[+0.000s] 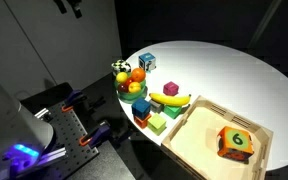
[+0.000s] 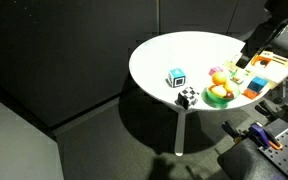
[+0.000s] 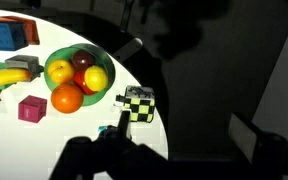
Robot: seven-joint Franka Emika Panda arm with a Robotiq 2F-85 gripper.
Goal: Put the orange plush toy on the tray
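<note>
The orange plush toy [image 3: 67, 98] is the cube marked "6" lying in the wooden tray in an exterior view. The tray [image 1: 197, 137] of light wood lies at the table's near right in an exterior view and holds an orange-red cube marked "6" [image 1: 235, 142]. My gripper [image 3: 184, 130] shows as two dark fingers set wide apart, open and empty. It hangs high over the table's edge near a checkered cube [image 3: 137, 104], well away from the toy.
The bowl [image 1: 131, 92] holds orange, red and yellow fruit. A banana [image 1: 171, 97], a pink cube [image 3: 32, 108] and several coloured blocks [image 1: 150, 117] lie between the bowl and the tray. A blue cube [image 1: 146, 62] stands further back. The round table's edge runs past the checkered cube.
</note>
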